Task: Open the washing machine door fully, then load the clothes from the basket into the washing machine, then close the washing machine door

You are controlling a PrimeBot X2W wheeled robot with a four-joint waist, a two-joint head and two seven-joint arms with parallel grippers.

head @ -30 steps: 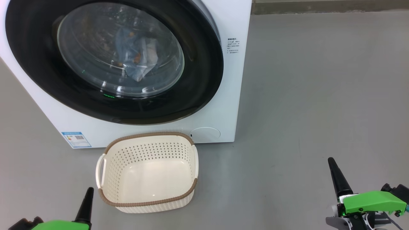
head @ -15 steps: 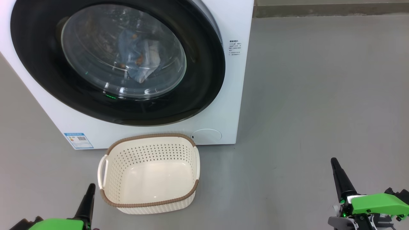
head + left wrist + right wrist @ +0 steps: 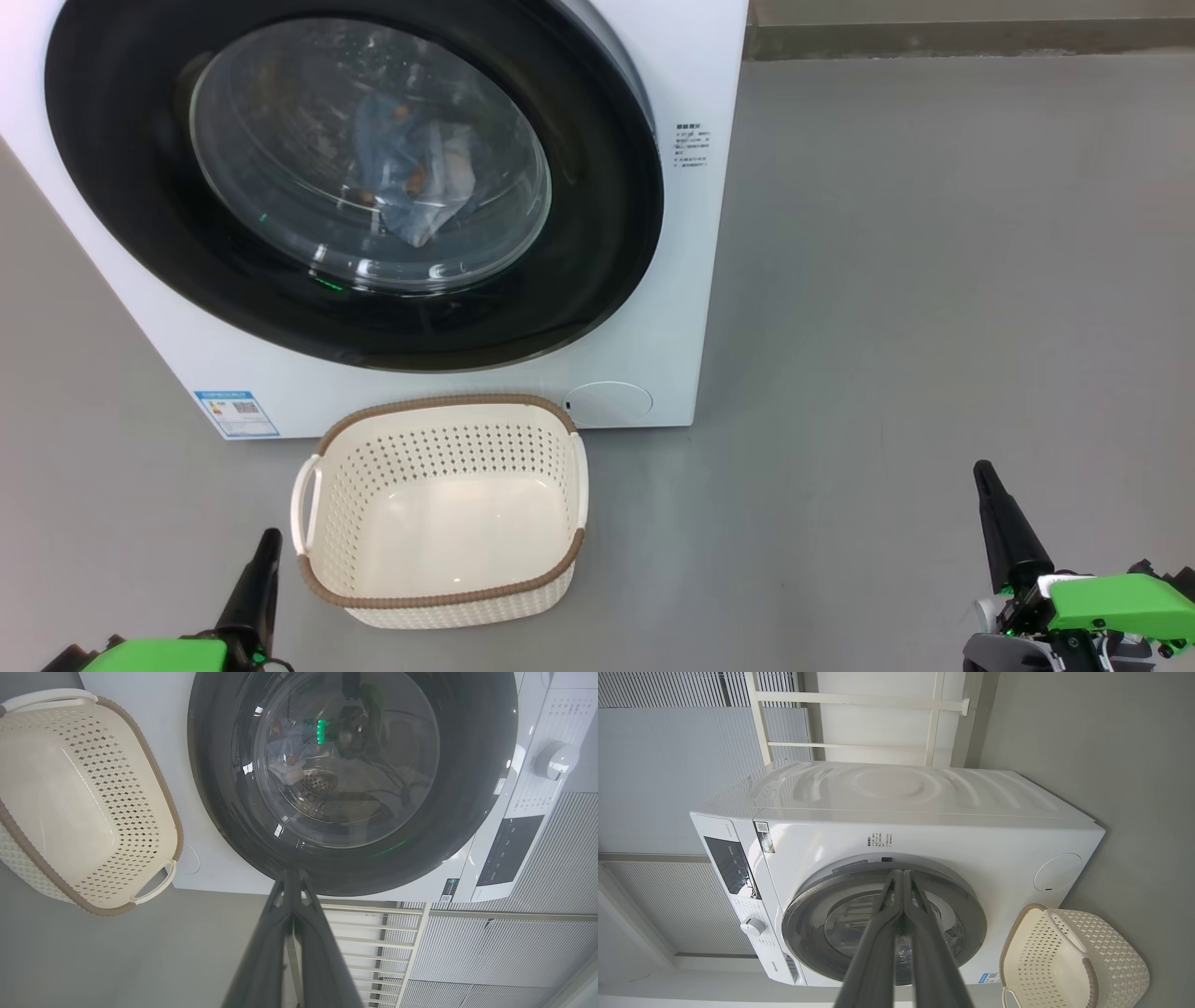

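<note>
The left hand (image 3: 269, 539) is fully closed. Its two dark fingers press together along their length in the left wrist view, with nothing between them. It touches nothing and hovers over the grey floor (image 3: 934, 280), just beside the near left corner of the basket (image 3: 448, 448). The right hand (image 3: 982, 471) is closed the same way, fingers tip to tip and empty. It sits well apart from the basket, out over bare floor on the right.

The basket stands upright on the floor directly in front of the washing machine (image 3: 695, 75), its far rim close to the machine's lower edge. It sits between the blue label sticker (image 3: 236, 413) and the round cap (image 3: 610, 404). Its smooth cream bottom lies bare, and the perforated walls show right round.

The washing machine door (image 3: 597, 233) sits shut against the white front, its black rim flush all round. Through the glass window (image 3: 280, 140) the clothes (image 3: 411, 182) lie inside the drum in a bunched heap of light blue fabric with small orange marks and a paler piece among it. The left wrist view shows the same heap low against the dimpled steel of the drum, blurred by reflections in the glass.
</note>
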